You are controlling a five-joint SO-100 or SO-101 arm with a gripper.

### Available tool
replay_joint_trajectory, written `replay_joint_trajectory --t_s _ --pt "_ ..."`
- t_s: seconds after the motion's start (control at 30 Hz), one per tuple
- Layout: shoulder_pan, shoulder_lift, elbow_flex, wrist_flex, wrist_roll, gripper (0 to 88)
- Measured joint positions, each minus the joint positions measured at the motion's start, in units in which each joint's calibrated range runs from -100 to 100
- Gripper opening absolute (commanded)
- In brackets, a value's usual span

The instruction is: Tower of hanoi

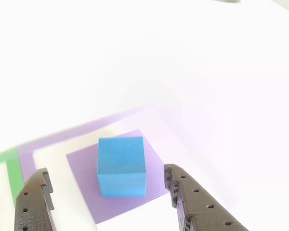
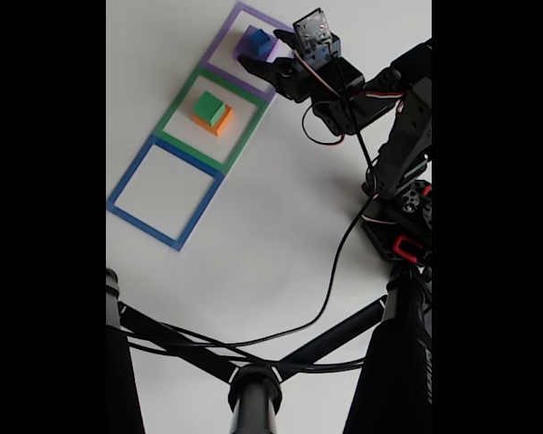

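Hand (image 1: 108, 202) spread apart, flanking matte blue cube (image 1: 121, 165) atop flat purple block (image 1: 154, 180).

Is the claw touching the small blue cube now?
Apart. In the other view, the claw is open, and purple block surface shows between each finger and the blue cube, which rests on that block.

Blue cube (image 1: 121, 165) atop purple block (image 1: 154, 166); green (image 2: 208, 107) atop orange-yellow (image 2: 221, 120).
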Motion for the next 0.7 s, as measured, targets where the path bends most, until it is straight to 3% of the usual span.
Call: replay_joint_trajectory --t_s 0.7 --pt "0.0 4.1 -3.3 -1.8 0.0 8.9"
